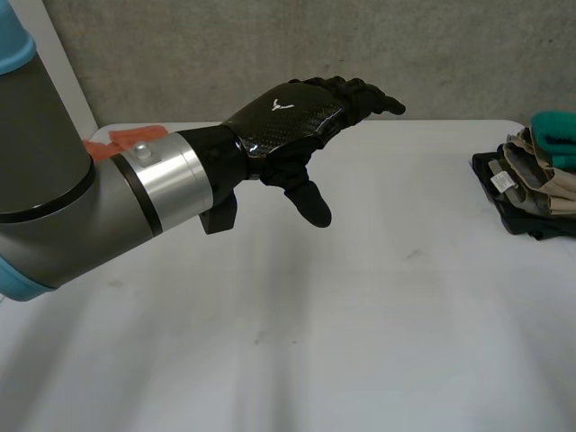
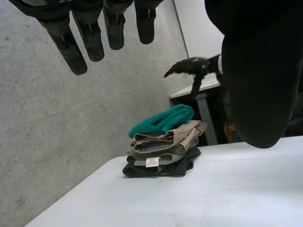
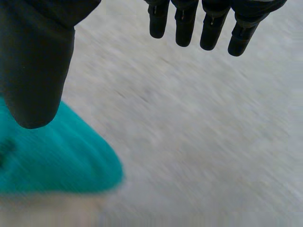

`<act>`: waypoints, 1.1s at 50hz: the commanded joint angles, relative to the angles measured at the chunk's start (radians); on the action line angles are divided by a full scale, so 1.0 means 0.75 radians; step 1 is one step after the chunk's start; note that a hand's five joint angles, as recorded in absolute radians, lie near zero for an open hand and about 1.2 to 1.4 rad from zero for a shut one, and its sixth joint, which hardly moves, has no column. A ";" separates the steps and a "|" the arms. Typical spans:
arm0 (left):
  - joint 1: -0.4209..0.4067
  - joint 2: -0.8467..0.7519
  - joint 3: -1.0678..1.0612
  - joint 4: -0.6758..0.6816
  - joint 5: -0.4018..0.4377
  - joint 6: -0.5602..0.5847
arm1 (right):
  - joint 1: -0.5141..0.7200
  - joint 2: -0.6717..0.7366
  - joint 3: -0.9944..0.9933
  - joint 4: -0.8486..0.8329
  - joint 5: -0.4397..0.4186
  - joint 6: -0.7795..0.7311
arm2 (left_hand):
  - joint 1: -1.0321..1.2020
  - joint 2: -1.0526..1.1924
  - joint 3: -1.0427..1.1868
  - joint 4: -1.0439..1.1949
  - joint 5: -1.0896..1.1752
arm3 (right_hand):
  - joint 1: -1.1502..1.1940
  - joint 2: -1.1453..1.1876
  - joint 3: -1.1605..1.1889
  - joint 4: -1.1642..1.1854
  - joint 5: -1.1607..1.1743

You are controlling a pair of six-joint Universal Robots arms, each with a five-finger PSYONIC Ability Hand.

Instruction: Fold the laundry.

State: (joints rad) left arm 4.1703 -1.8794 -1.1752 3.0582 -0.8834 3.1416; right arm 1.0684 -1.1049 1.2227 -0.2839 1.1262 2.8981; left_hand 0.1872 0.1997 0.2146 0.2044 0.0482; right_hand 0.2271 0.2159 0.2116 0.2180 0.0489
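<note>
Presently, step judged: fetching the next piece. Laundry stack (image 1: 531, 193) at 3 o'clock on table (image 1: 360, 315), teal garment (image 1: 558, 135) topmost. Right hand (image 3: 38, 66) poised over it, fingers straight, empty; left hand (image 1: 288, 121) aloft toward 12 o'clock, likewise released. Best pinched at one edge, lifted alone, pile undisturbed. White label (image 2: 152, 162) on bottom dark garment (image 2: 161, 171): unreadable.

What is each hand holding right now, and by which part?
Nothing is held. The left hand hangs open above the table; the right hand is open by the teal cloth, not gripping it.
</note>
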 commanded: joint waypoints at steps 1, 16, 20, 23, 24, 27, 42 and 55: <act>0.001 0.033 -0.010 0.003 -0.004 -0.002 | -0.081 -0.040 -0.314 0.384 0.455 -0.337 | 0.000 -0.017 -0.037 -0.023 -0.047 | -0.070 -0.055 -0.049 -0.058 -0.065; 0.113 0.117 0.334 0.126 -0.636 -0.143 | 0.512 -0.267 -0.244 -0.278 0.374 -0.252 | 0.012 -0.005 -0.025 -0.011 -0.036 | -0.070 -0.055 -0.049 -0.058 -0.065; 0.388 0.093 0.323 0.105 -0.734 -0.060 | 0.794 -0.282 -0.023 -0.258 0.241 -0.242 | 0.016 -0.001 -0.021 -0.007 -0.032 | -0.070 -0.055 -0.049 -0.058 -0.065; 0.473 0.015 0.303 0.087 -0.753 0.056 | 0.945 -0.271 0.132 -0.199 0.219 -0.254 | 0.016 -0.001 -0.021 -0.007 -0.032 | -0.070 -0.055 -0.049 -0.058 -0.065; 0.500 -0.030 0.301 0.085 -0.755 0.116 | 0.978 -0.265 0.169 -0.178 0.218 -0.260 | 0.016 -0.001 -0.021 -0.007 -0.032 | -0.070 -0.055 -0.049 -0.058 -0.065; 0.547 -0.173 0.303 0.081 -0.755 0.306 | 1.058 -0.245 0.286 -0.082 0.221 -0.297 | 0.004 -0.013 -0.033 -0.019 -0.044 | -0.070 -0.055 -0.049 -0.058 -0.065; 0.723 -1.018 0.585 0.432 -0.667 0.800 | 1.085 -0.081 0.605 0.010 0.306 -0.399 | -0.017 -0.034 -0.053 -0.040 -0.064 | -0.070 -0.055 -0.049 -0.058 -0.065; 0.747 -1.378 0.972 0.620 -0.546 0.798 | 1.085 -0.081 0.679 -0.004 0.308 -0.399 | 1.347 1.330 1.311 1.324 1.300 | -0.070 -0.055 -0.049 -0.058 -0.065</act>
State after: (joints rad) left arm 4.7314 -2.8448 -0.5494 3.4858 -1.3118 3.7451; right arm 1.8808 -1.1651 1.7198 -0.2823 1.3566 2.5982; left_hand 0.4809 0.4556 0.4533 0.4580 0.2864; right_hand 0.2271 0.2124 0.2112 0.2140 0.0489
